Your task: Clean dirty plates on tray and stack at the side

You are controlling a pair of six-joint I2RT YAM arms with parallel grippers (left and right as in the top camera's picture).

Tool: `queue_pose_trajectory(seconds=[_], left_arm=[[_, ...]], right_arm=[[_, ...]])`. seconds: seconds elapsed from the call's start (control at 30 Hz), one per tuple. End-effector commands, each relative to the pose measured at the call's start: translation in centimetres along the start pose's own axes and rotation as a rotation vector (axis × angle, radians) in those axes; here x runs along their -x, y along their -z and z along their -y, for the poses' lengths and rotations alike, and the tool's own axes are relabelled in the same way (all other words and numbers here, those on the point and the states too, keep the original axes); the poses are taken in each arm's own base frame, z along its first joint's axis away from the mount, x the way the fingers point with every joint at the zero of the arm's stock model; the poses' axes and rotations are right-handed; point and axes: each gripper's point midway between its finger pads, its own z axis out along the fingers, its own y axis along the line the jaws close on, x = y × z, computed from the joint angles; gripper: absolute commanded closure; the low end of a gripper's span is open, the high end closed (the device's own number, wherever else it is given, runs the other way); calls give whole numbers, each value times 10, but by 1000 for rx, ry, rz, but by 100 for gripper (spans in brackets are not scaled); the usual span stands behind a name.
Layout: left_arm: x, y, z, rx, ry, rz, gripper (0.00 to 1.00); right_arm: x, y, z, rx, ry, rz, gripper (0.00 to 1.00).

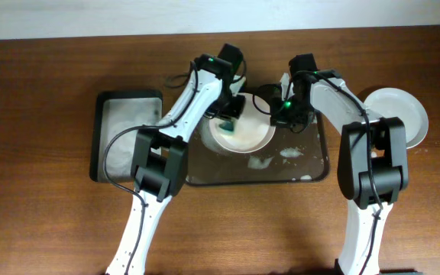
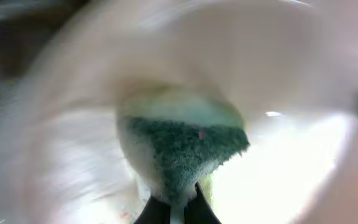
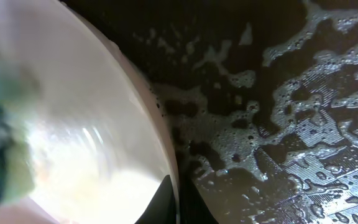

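The brown wooden table (image 1: 52,229) fills the overhead view, with a pale strip along its upper edge. At its centre lies the dark grey tray (image 1: 228,169), its floor wet and flecked with white foam (image 3: 328,81) that spreads in patches over the ribbed surface at the right of the right wrist view. To its left, apart from it, sits the smaller black tray (image 1: 96,137), with a pale foamy film inside.

Both arms rise from the lower edge of the frame and bend inward over the upper part of the grey tray.

The centre plate (image 1: 250,137) sits in the upper middle of the grey tray, white and round. Whether it lies flat or is lifted at one edge I cannot tell. The side plate (image 1: 403,114) rests on the bare table at the right, outside the tray and partly hidden by the right arm. Whether another plate lies under it I cannot tell.

The right gripper (image 3: 178,199) is closed narrowly on the rim of the centre plate at that plate's right edge, one finger on each side of the rim. The left gripper (image 2: 176,208) is clamped on the sponge (image 2: 182,149), green scouring face up, on the plate's left inside surface. The left wrist view is blurred all around the sponge.
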Motion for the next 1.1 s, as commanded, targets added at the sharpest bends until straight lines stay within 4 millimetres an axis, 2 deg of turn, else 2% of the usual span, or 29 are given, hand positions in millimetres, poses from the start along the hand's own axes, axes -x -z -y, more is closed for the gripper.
queue_pose_trajectory(seconds=[0.0,0.1,0.23,0.33,0.4,0.5,0.7,0.77,0.83,0.93,1.0,1.07], left_arm=[[-10,-27,50,-299,-141,-42,99],[2,-31,34,-197,-101,-5,99],[16,-34,-14,86,63,55,99],[20,-26,-52,296,181,101,99],[18,-20,-69,393,212,113,99],[8,-17,-76,443,215,79,99],[-28,-18,-69,429,207,-76,99],[-39,-24,-48,298,124,-150,99],[-46,-29,-15,92,15,-201,99],[-47,-27,33,-200,-112,-199,99],[-44,-24,47,-287,-148,-180,99],[-38,-25,48,-292,-157,-155,99]], right_arm=[[-8,-8,2,-8,7,-26,96],[-8,-8,2,-8,7,-26,96],[-8,-8,2,-8,7,-26,96],[-8,-8,2,-8,7,-27,96],[-8,-8,2,-8,7,-27,96],[-8,-8,2,-8,7,-27,96],[-8,-8,2,-8,7,-26,96],[-8,-8,2,-8,7,-26,96],[-8,-8,2,-7,7,-26,96],[-8,-8,2,-7,7,-26,96],[-8,-8,2,-8,6,-28,96],[-9,-8,2,-8,6,-30,96]])
